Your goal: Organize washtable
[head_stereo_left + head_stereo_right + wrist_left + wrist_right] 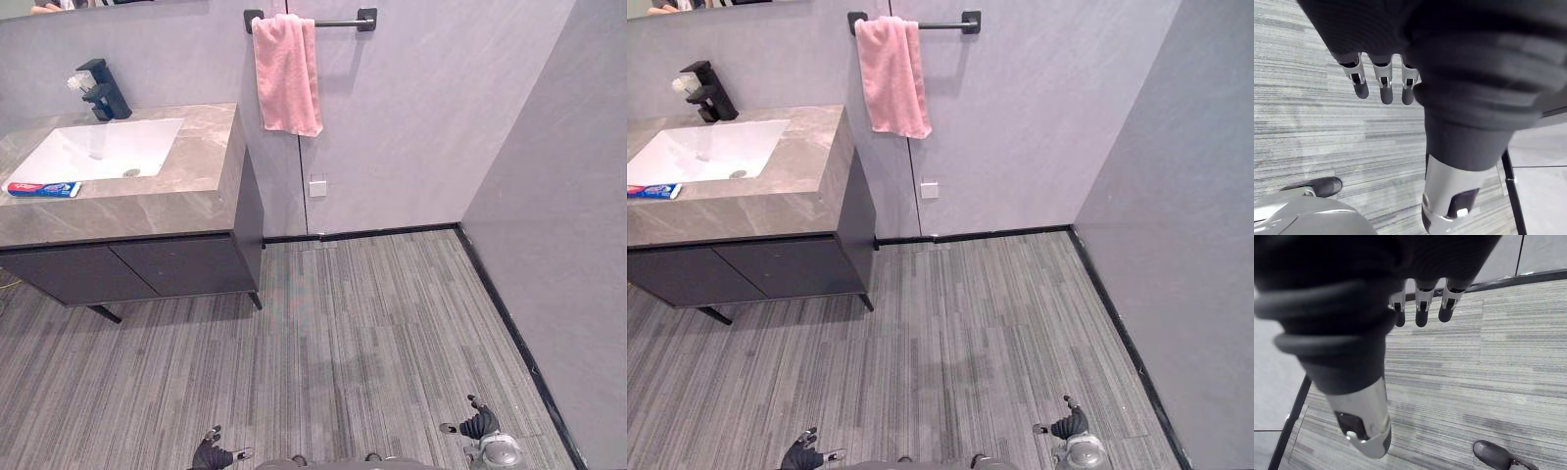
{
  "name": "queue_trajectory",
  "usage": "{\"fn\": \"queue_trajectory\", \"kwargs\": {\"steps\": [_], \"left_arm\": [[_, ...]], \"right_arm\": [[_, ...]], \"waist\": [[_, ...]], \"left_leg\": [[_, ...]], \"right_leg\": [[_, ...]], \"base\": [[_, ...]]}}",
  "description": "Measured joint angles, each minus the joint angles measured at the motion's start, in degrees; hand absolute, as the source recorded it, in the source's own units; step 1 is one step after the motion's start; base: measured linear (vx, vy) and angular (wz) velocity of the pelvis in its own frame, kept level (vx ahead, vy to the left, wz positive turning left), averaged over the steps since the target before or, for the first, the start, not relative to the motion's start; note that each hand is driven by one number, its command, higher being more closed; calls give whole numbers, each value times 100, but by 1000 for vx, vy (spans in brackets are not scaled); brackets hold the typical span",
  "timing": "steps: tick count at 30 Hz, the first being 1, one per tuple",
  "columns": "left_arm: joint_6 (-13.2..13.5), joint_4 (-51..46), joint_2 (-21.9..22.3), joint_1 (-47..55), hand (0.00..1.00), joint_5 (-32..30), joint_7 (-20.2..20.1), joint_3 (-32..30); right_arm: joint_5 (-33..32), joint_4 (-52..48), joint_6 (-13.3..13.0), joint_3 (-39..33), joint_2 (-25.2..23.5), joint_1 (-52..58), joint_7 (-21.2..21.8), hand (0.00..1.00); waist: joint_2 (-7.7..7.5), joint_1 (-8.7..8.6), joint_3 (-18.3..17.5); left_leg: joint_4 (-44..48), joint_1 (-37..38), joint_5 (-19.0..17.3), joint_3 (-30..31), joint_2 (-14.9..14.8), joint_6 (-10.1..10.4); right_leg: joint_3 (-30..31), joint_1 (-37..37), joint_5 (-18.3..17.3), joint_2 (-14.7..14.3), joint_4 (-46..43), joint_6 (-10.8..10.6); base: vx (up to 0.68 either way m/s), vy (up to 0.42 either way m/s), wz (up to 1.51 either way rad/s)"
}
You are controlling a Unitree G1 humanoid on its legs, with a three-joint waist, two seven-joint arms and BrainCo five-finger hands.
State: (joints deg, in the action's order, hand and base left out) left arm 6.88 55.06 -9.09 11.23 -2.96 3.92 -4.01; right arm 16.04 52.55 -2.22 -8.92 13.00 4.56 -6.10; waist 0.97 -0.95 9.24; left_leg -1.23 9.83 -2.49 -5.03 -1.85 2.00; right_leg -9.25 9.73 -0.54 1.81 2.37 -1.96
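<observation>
Both loose-fingered, empty: your left hand is nearer than right hand to toothpaste lying along washtable's front edge.

Head stereo pair: mounted high, facing forward and steeply down. Both eyes take in the same scene at a distance: washtable at the left, pink towel on the back wall, striped floor below. The right eye's position sets the washtable closer to its left edge.

Wrist cameras: each looks along its own hand from very close, left hand and right hand, down onto the floor. They share the floor and dark skirting with the head pair.
</observation>
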Motion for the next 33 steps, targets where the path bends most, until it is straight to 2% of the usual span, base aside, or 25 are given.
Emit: {"fn": "queue_trajectory", "kwargs": {"steps": [11,20,27,33], "left_arm": [[-15,-50,-1,-13,0,1,142,-11],[-39,-43,21,-1,0,-2,170,-12],[-42,-41,62,-7,0,-1,253,-14],[-52,-42,96,-98,0,15,263,-76]], "right_arm": [[-653,20,23,-11,-231,-15,0,0],[-779,68,33,-18,-418,22,-3,0],[-940,278,69,-78,-476,32,-23,0],[-1126,283,122,-297,-514,-48,-33,0]], "waist": [[-13,-34,6],[-35,-28,8],[-89,14,-12],[-104,19,-6]], "left_leg": [[-35,91,-1,-12,4,3],[-34,84,-2,-63,0,3],[-27,-135,-10,-258,-27,-8],[395,-407,-330,-466,-53,-85]], "right_leg": [[-20,105,1,-2,76,-11],[6,83,4,-1,76,-13],[167,-212,27,-29,85,-23],[374,-472,-32,-14,-111,-100]], "base": [[9,-1,0],[-59,-12,-2],[-17,-9,-13],[55,21,-20]]}}
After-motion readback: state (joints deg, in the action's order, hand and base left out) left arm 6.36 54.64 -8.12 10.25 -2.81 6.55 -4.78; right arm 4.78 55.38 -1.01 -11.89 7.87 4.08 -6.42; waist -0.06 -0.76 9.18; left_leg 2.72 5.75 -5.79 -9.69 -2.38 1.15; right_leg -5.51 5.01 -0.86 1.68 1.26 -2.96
